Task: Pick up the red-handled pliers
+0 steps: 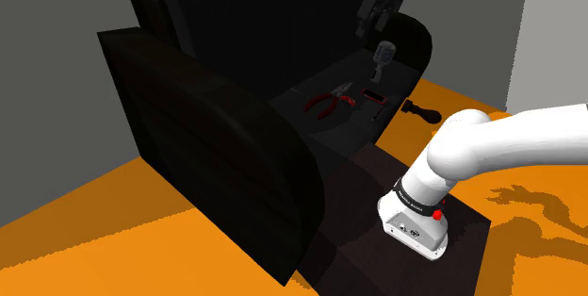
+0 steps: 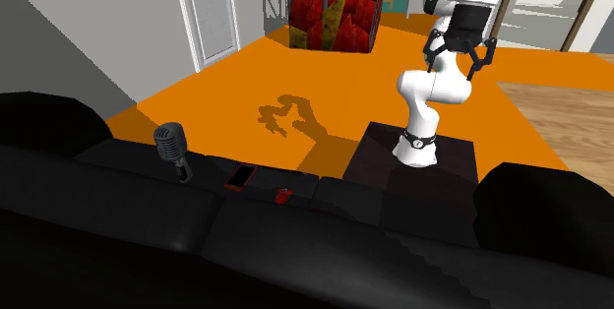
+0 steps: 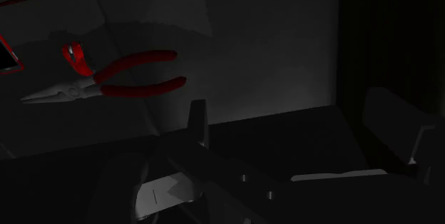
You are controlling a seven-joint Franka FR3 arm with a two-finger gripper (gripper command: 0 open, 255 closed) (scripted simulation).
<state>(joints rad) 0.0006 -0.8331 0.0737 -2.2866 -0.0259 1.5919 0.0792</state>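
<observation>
Fingers (image 3: 198,121) apart, red-handled pliers (image 3: 142,87) lying on apparently black sofa (image 1: 217,153)

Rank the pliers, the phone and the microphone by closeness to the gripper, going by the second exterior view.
1. Red-handled pliers, rightmost of the three, nearest the gripper.
2. Red-edged phone, in the middle.
3. Microphone, farthest left.

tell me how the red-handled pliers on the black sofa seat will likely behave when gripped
The red-handled grey-nosed pliers lie flat on the black sofa seat with handles spread, so they probably won't roll. Squeezing across both handles would likely close them first. Held by the handle ends, the grey nose might droop.
</observation>
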